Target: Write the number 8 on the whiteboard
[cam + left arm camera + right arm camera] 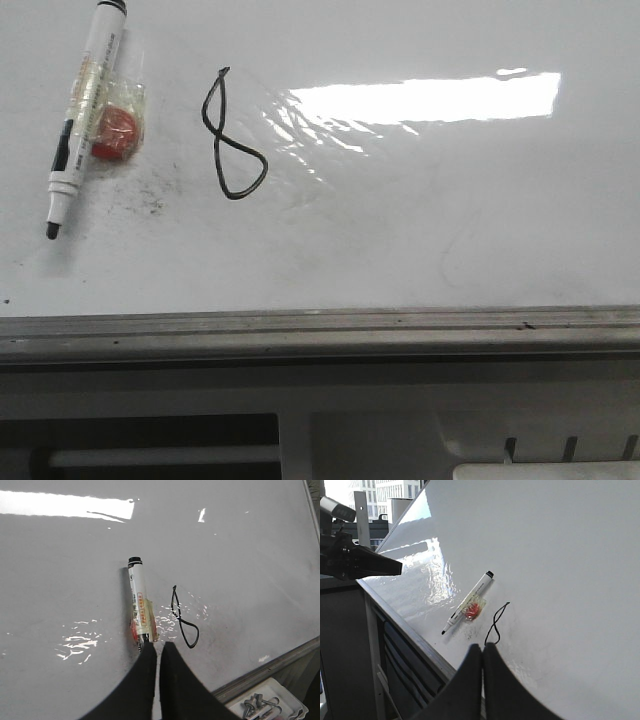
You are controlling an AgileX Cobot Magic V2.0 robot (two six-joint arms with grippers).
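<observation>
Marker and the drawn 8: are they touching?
Apart. The front view shows bare whiteboard between the marker and the 8.

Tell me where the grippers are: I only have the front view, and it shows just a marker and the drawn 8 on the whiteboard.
Observer: The left wrist view shows the left gripper held off the whiteboard, fingers together with nothing between them.
Reviewer: And the right one?
Observer: The right wrist view shows the right gripper also shut and empty, with the number 8 just past its fingertips in that picture.
Reviewer: Anything beyond the edge rail?
Observer: In the left wrist view, a pale tray sits past the rail, with metal clips in it.
</observation>
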